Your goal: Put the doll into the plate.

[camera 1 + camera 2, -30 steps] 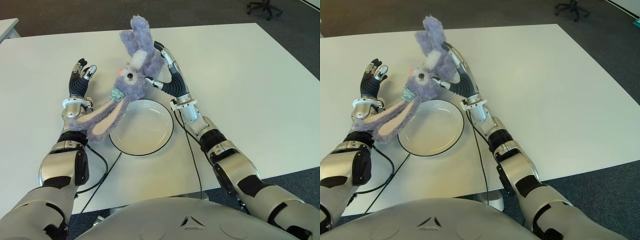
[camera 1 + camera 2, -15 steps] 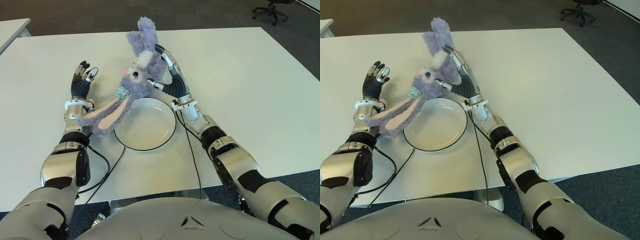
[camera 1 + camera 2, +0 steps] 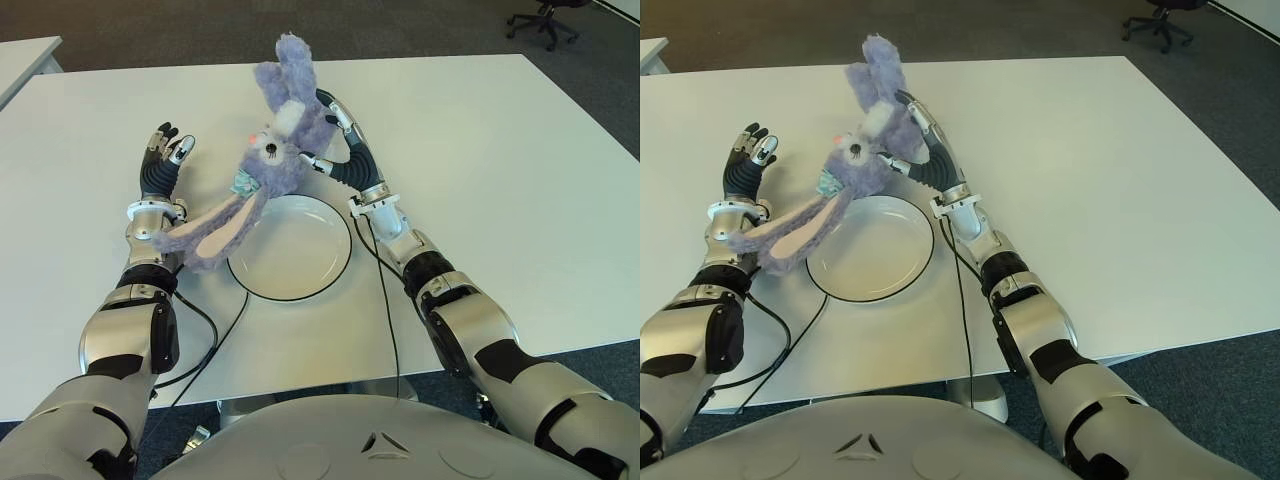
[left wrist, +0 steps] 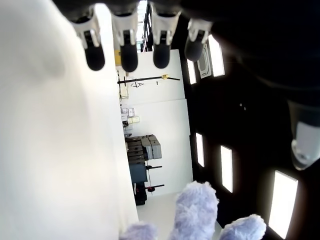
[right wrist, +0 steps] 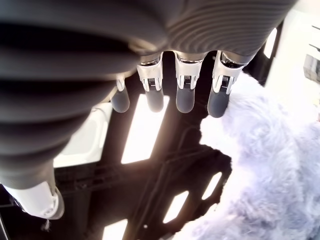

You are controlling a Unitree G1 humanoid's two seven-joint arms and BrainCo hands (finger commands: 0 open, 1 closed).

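Left eye view: shows purple plush doll [image 3: 272, 155] head-down over the table [image 3: 480, 150], just beyond the far rim of the plate [image 3: 295, 255], not in it. Shows two long floppy ears trailing down and left, draped across the left wrist, their tips beside the plate's left edge.

Compared with half a second ago: finds right hand [image 3: 338, 135] and its wrist shifted slightly to the right, doll barely moved. Places that hand right of the doll, against the fur.

Right wrist view: shows four fingers [image 5: 184, 97] straight, not wrapped round anything, fur alongside them. Reads as a wide, flat hand propping or pressing the doll rather than gripping it; cannot confirm contact at the palm.

Left wrist view: shows fingers [image 4: 129, 50] spread straight, holding nothing. Places left hand [image 3: 160, 165] left of the doll, palm sideways.

Judgement: no real progress on placement yet. Needs the doll brought toward the robot and lowered onto the plate. Risks the trailing ears snagging on the left wrist, or hanging over the rim.
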